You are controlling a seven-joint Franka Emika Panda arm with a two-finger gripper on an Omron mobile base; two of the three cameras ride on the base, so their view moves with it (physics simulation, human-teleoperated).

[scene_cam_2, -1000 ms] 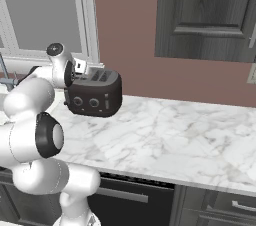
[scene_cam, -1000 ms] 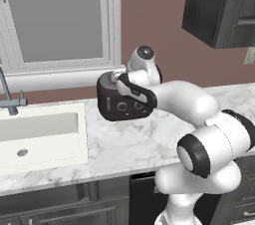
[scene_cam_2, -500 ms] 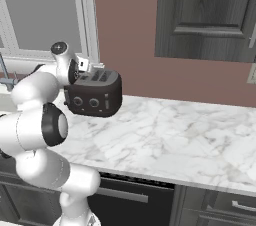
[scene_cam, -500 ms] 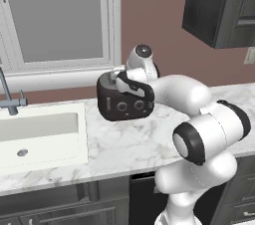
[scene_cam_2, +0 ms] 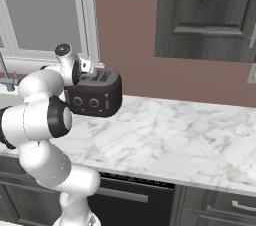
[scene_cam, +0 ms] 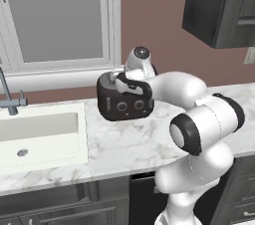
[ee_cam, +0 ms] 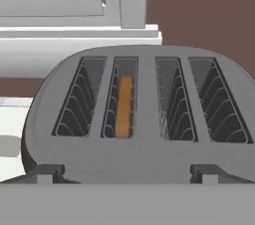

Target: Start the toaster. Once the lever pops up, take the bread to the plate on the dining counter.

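Note:
The black toaster (scene_cam: 122,104) stands on the marble worktop by the window, also seen from the right (scene_cam_2: 95,97). In the hand view its four slots (ee_cam: 134,99) face me, and the brown bread (ee_cam: 123,104) sits deep in the second slot from the left. My gripper (ee_cam: 127,174) hovers just above the toaster's top edge (scene_cam: 122,75), open, with its fingertips (ee_cam: 45,173) wide apart and nothing between them. Plate and dining counter are out of view.
A white sink (scene_cam: 40,129) with a metal faucet (scene_cam: 10,99) lies left of the toaster. A dark upper cabinet (scene_cam: 219,5) hangs at the right. The marble worktop (scene_cam_2: 175,140) stretches right of the toaster, with a window (scene_cam: 60,15) behind.
The arm's elbow has swung a little left and toward the toaster. The hand stays over the toaster top, jaws still open. The toaster has not moved.

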